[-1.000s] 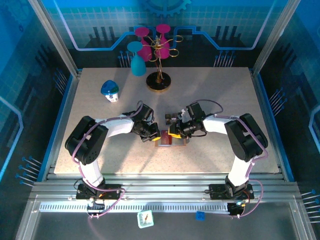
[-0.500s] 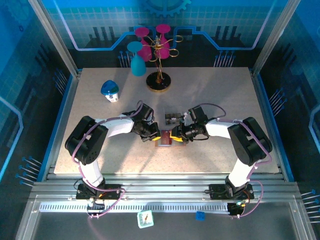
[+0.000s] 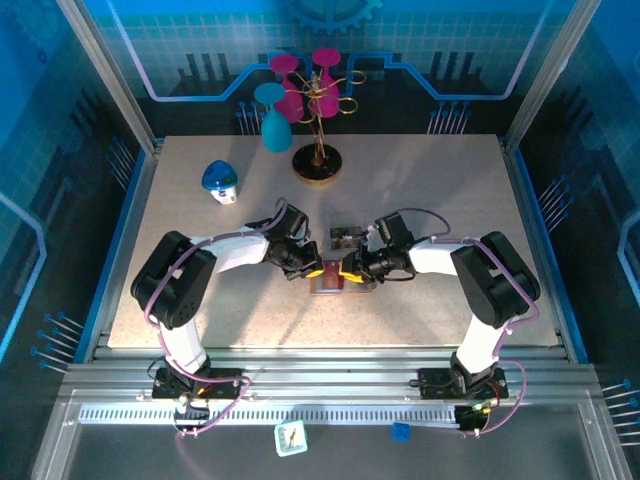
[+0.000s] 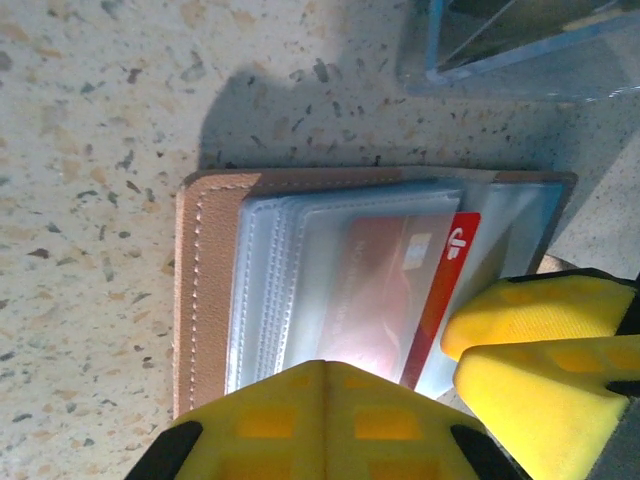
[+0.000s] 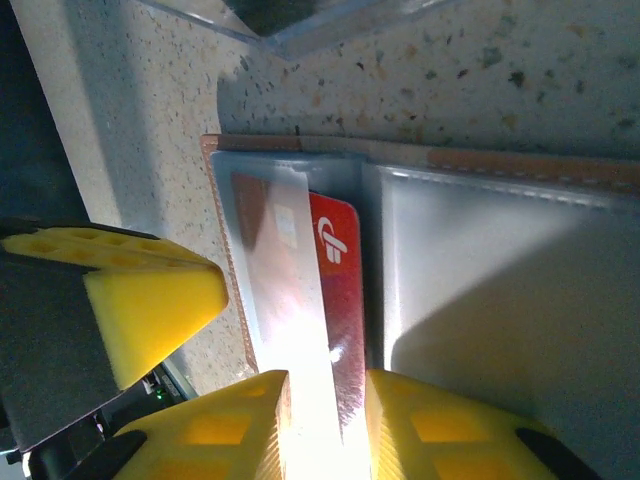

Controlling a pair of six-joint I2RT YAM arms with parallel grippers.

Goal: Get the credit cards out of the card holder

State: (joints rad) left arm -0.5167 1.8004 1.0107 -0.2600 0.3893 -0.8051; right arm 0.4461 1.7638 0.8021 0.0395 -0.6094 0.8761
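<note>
- Left gripper (image 3: 311,270): jaws fully closed, nothing held, tip on left part of card holder (image 4: 205,290).
- Card holder: open on bench (image 3: 420,190), between the arms.
- Right gripper (image 5: 325,415): jaws narrowed onto red card (image 5: 338,270), card partly out of sleeve.

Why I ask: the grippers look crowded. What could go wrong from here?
1. The red card sits mostly inside its clear sleeve; pulling may drag the wallet along if the shut left gripper on its edge slips.
2. The right gripper straddles just the card's end, so it may slide off.
3. The two grippers sit close and may collide.
</note>
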